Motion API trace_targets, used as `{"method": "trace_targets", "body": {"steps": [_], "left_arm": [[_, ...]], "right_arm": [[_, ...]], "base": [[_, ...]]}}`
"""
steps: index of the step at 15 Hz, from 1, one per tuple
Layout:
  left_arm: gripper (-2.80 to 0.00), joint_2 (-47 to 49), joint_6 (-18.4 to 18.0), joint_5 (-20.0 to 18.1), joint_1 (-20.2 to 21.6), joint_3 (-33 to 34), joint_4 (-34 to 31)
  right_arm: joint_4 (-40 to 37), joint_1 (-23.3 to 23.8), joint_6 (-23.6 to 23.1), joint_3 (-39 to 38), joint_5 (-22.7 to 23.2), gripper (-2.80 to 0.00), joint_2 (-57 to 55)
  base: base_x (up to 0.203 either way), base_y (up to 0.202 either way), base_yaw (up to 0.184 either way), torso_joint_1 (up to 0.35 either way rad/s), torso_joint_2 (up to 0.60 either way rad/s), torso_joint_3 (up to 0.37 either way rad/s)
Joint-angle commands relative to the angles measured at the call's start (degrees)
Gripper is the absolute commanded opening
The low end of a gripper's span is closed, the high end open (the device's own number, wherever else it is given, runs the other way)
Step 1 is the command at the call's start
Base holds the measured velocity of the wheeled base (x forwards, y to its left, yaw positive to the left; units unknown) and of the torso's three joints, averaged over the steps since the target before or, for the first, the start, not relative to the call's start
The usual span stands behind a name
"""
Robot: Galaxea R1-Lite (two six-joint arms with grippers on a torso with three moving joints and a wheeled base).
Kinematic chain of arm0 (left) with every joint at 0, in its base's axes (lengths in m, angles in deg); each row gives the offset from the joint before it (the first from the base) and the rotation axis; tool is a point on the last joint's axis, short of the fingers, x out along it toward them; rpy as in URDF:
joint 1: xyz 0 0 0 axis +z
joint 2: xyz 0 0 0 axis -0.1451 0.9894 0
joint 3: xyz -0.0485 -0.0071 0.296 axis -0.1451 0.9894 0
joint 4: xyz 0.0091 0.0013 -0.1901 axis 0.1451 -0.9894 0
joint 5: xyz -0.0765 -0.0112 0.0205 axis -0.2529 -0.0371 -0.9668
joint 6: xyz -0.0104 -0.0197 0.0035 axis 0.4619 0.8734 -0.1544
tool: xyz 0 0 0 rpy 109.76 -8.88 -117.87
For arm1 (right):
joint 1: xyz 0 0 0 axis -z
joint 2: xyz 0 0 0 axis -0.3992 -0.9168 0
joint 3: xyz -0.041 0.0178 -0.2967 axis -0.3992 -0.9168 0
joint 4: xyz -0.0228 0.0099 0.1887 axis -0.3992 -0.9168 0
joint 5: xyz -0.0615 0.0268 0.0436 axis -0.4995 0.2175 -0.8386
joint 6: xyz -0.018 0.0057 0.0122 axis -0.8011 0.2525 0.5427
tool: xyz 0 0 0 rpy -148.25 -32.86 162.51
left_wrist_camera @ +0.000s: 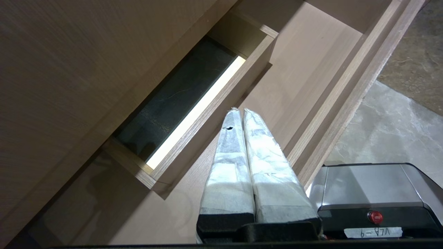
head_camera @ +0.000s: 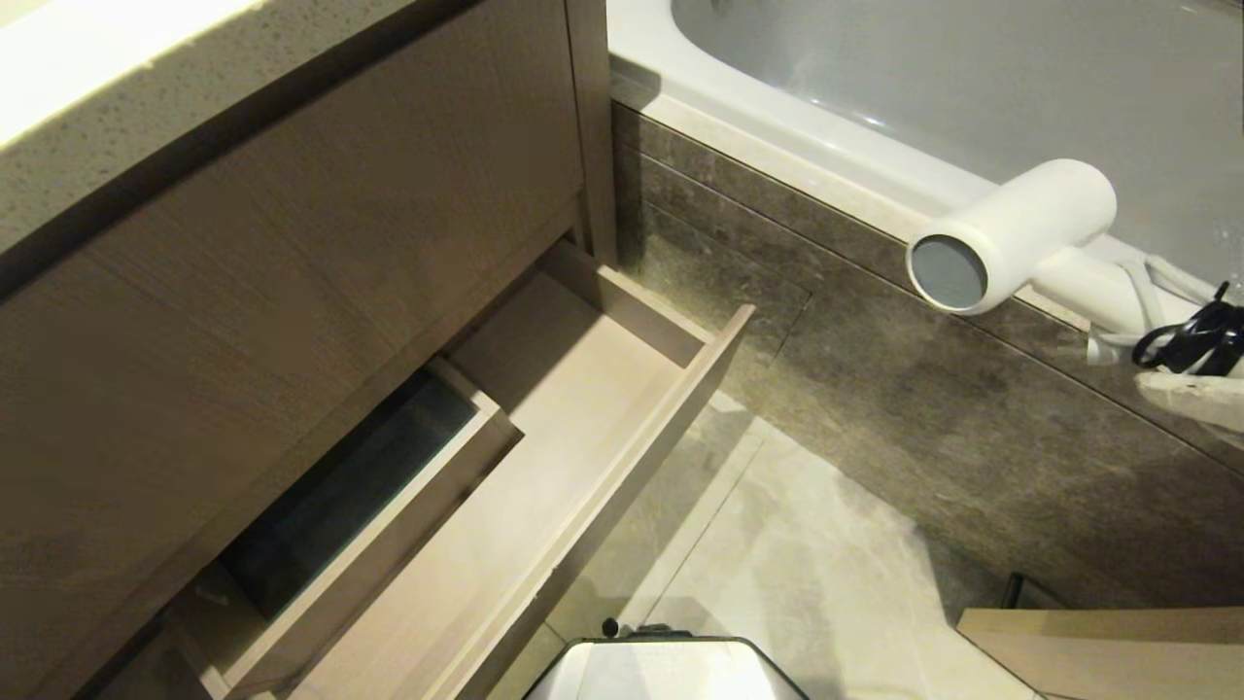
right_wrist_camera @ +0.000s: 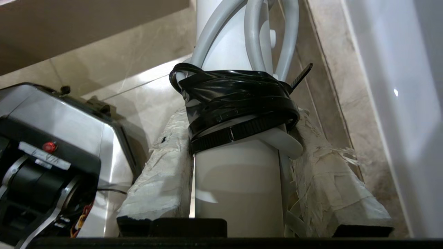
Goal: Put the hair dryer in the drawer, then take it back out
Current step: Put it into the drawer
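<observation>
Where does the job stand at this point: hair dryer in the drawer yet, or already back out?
Done: the drawer stands open, nothing inside. In hand: the right claw grips the hair dryer by its handle, held up by the bathtub, clear of the drawer. Whether it has already been in cannot be told. The left claw is shut, idle above the drawer.

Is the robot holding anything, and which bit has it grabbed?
Yes. The right gripper holds the hair dryer by its handle, just below the black strap. The left gripper holds nothing.
</observation>
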Motion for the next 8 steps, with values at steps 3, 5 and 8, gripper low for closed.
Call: {"method": "trace_targets", "body": {"steps": [3, 5, 8], "left_arm": [[-2.80, 0.0, 0.0, 0.0, 0.0, 0.0, -0.1], [-2.80, 0.0, 0.0, 0.0, 0.0, 0.0, -0.1], [-2.80, -0.1, 0.0, 0.0, 0.0, 0.0, 0.0]], "right_arm": [[-0.5, -0.1, -0.1, -0.2, -0.1, -2.80, 0.0], [-0.2, 0.3, 0.5, -0.4, -0.2, -2.80, -0.1], [-0.1, 0.4, 0.5, -0.5, -0.2, -2.80, 0.0]], "base": [[0.000, 0.000, 0.000, 0.000, 0.00, 0.000], [0.000, 0.000, 0.000, 0.000, 0.00, 0.000], [0.005, -0.003, 0.078, 0.003, 0.00, 0.000]]}}
